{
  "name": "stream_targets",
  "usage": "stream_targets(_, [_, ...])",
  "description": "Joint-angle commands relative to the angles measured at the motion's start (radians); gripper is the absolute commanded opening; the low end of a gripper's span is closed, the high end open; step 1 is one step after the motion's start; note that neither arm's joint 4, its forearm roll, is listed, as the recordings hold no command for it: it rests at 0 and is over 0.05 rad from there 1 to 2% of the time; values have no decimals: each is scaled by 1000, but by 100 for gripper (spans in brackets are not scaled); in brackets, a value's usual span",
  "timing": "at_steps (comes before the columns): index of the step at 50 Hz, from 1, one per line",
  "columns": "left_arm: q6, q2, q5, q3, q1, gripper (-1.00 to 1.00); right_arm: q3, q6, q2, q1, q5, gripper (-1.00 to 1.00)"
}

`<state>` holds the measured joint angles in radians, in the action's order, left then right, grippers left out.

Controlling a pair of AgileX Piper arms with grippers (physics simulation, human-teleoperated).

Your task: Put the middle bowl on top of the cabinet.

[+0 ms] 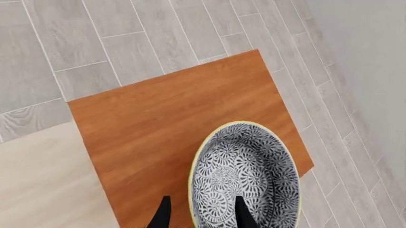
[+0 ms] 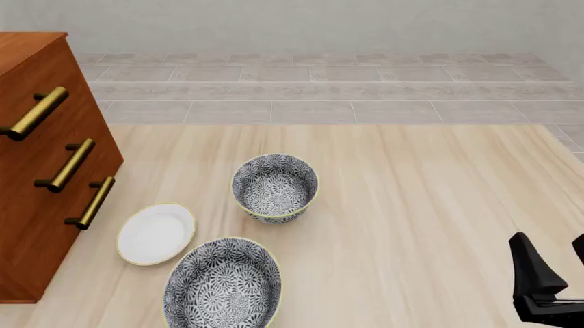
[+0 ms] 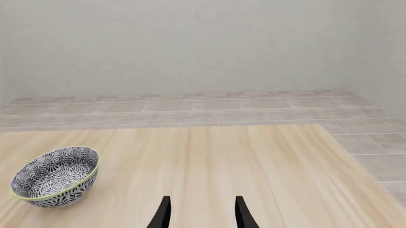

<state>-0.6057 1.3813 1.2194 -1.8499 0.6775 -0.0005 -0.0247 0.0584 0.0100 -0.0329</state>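
Pale wood-grain table (image 2: 411, 191); grey tile floor (image 2: 319, 89) and plain wall beyond. Right half of table open to its edges. Reddish-brown cabinet (image 2: 37, 171) at left edge, with white plate (image 2: 156, 234), small bowl (image 2: 273, 186) and wide bowl (image 2: 223, 283) beside it. Middle bowl (image 1: 244, 175) upright on cabinet top, near one edge. Left claw (image 1: 201, 198) wide, fingers astride the rim, not pinching. Right claw (image 3: 201, 198) wide, holding nothing.

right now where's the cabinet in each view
Left wrist: the cabinet top fills the middle, seen from above, with the middle bowl over it.
Front: the cabinet is at the far left edge.
Right wrist: not in it.
Shared landmark: the pale table.
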Motion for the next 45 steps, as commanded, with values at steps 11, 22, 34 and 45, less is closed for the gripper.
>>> stream_targets(11, [-7, -32, 0, -29, 36, 100, 0, 1, -5, 0, 4, 100])
stream_targets(22, [-20, -55, 0, -48, 34, 100, 0, 1, -16, 1, 13, 100])
stream_targets(34, [-36, -88, 0, -84, 27, 100, -1, -1, -22, 3, 18, 100])
stream_targets(45, [-46, -116, 0, -112, 41, 100, -1, 4, -17, 1, 15, 100])
